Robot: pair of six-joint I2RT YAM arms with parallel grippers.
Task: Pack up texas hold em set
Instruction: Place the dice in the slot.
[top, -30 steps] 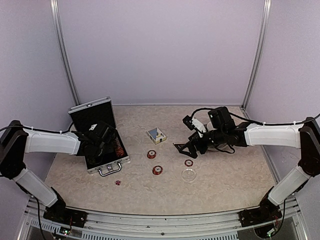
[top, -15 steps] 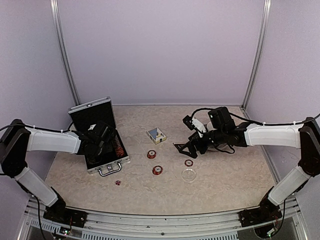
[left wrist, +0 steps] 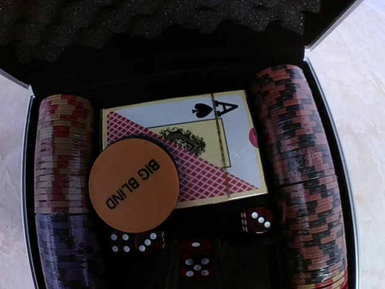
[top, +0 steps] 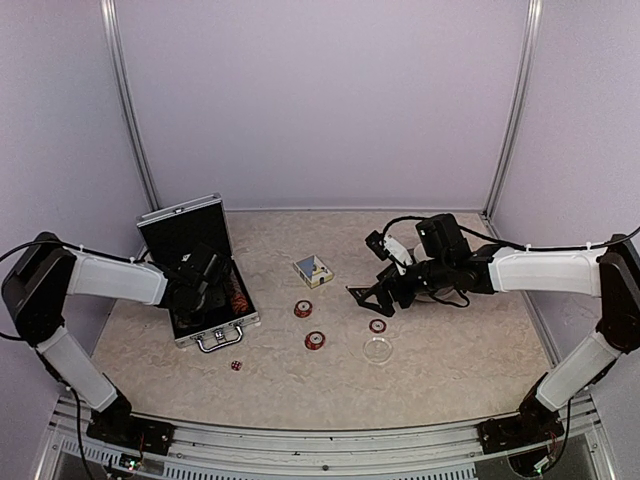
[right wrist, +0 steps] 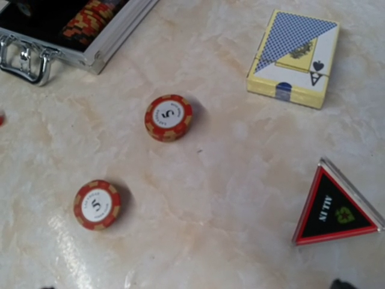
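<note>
Open briefcase [top: 222, 328] at centre left of top view, part filled; loose red chips [right wrist: 168, 117] mid-frame on table [top: 450, 380] judged light, stiff, flat, slippery, so pinch across rim; left gripper [top: 203, 292] inside briefcase, right gripper [top: 370, 296] near triangular marker [right wrist: 334, 208], left pincer nearly closed, right pincer wide open.

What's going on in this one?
Two arms are packing a poker set into the open silver case. The left gripper hangs over the case, which already holds chip rows, a card box, dice and a BIG BLIND disc. The right gripper hovers by the black triangular marker. Loose on the table are three red chips, a second card box, a clear disc and one die.
</note>
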